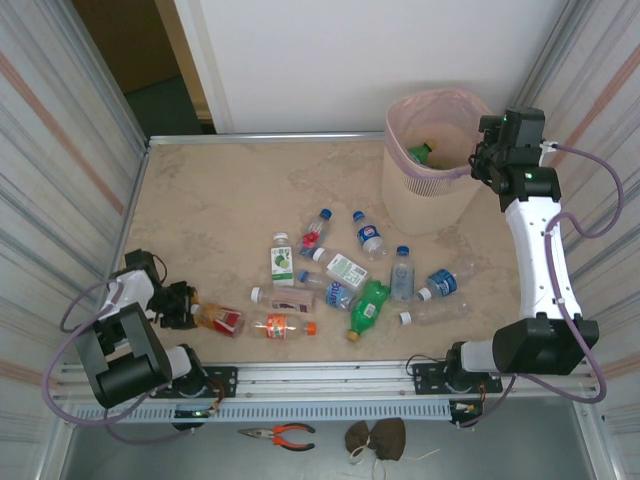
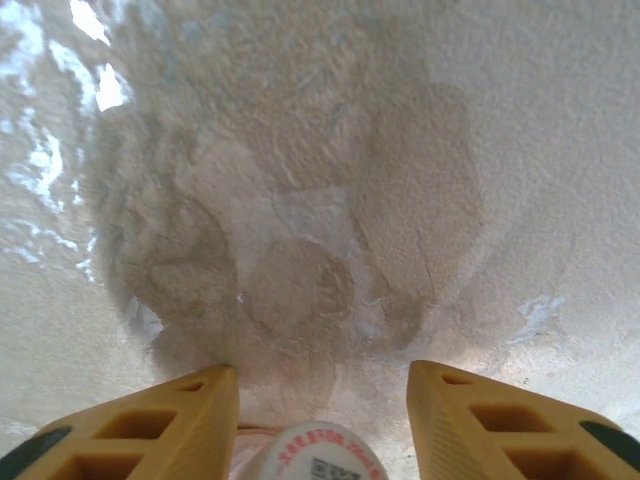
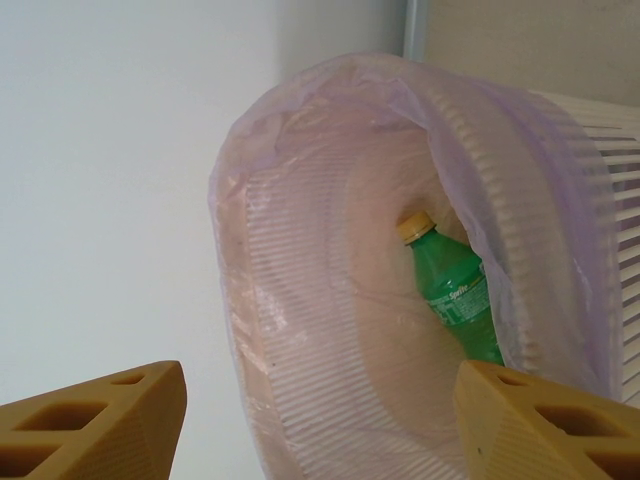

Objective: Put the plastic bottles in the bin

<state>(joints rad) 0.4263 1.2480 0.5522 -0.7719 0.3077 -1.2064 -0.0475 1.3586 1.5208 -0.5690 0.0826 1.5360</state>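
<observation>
Several plastic bottles lie across the middle of the table: a green one (image 1: pixel 368 308), an orange one (image 1: pixel 285 326), a white-green labelled one (image 1: pixel 282 262) and clear blue-capped ones (image 1: pixel 402 272). My left gripper (image 1: pixel 180 305) sits low at the near left over the end of a red-labelled bottle (image 1: pixel 220 319). Its white round end (image 2: pixel 315 455) shows between the yellow fingers (image 2: pixel 170 430); the left one is against it, with a slim gap on the right and any contact further back hidden. My right gripper (image 3: pixel 320 370) hangs open and empty at the bin's rim (image 1: pixel 430 200). A green bottle (image 3: pixel 455 295) lies inside the bin.
The bin stands at the far right, lined with a pink bag (image 3: pixel 300 110). Striped walls close both sides of the table. Pliers (image 1: pixel 280 434) and a brown object (image 1: pixel 378 438) lie below the front rail. Bare tabletop stretches across the far left.
</observation>
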